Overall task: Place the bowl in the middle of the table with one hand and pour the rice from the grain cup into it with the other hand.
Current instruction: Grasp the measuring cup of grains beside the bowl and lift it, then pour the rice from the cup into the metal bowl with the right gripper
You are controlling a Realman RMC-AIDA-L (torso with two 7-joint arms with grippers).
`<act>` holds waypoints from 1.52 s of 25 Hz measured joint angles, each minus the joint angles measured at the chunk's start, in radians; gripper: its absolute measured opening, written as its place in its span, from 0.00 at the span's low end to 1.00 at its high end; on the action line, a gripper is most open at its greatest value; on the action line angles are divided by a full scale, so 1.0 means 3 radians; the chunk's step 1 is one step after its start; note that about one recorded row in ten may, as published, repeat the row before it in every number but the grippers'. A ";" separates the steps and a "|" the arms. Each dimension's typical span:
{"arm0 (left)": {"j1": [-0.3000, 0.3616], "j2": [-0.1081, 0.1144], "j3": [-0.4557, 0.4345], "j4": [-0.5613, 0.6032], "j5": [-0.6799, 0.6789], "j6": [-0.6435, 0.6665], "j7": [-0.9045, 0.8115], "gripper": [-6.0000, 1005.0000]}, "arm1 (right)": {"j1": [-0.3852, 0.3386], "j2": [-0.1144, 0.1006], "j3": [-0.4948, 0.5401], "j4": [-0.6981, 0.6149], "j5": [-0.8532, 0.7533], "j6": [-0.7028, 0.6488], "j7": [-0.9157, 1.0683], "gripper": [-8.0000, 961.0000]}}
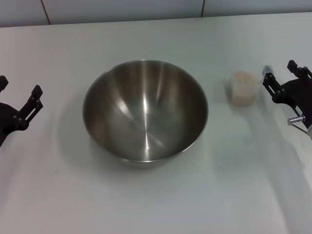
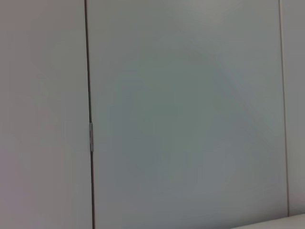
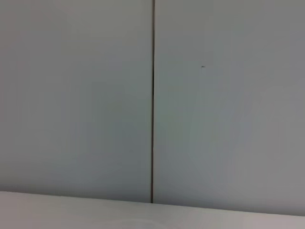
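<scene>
The large stainless-steel bowl (image 1: pixel 145 110) stands empty near the middle of the white table (image 1: pixel 156 204). The small clear grain cup (image 1: pixel 243 88) stands to its right, filled with pale rice (image 1: pixel 243 79). My right gripper (image 1: pixel 280 72) is open just right of the cup, not touching it. My left gripper (image 1: pixel 19 90) is open at the table's left edge, well clear of the bowl. The wrist views show wall panels and a strip of the table edge.
A pale panelled wall (image 1: pixel 122 9) runs behind the table's far edge. The wrist views show the same wall with dark seams (image 2: pixel 88 114) (image 3: pixel 152 100) and a strip of the table edge (image 3: pixel 95 212).
</scene>
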 joint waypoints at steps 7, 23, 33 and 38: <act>-0.0002 0.0000 0.0029 0.0004 0.0000 -0.0003 0.0002 0.83 | 0.0009 0.0004 0.0004 0.0021 0.0001 -0.0009 0.0000 0.45; 0.0162 0.0445 0.1310 0.0271 0.0198 0.0148 -0.0152 0.83 | -0.0076 0.0000 0.0004 -0.0017 0.0001 -0.0712 0.0000 0.06; 0.0161 0.0489 0.1299 0.0387 0.0597 0.0124 -0.0225 0.83 | 0.0118 -0.0003 -0.0045 0.0112 -0.0246 -0.1586 -0.0769 0.02; 0.0157 0.0483 0.1299 0.0389 0.0601 0.0121 -0.0225 0.83 | 0.0300 -0.0002 -0.0039 0.0472 -0.0468 -0.1552 -0.1831 0.02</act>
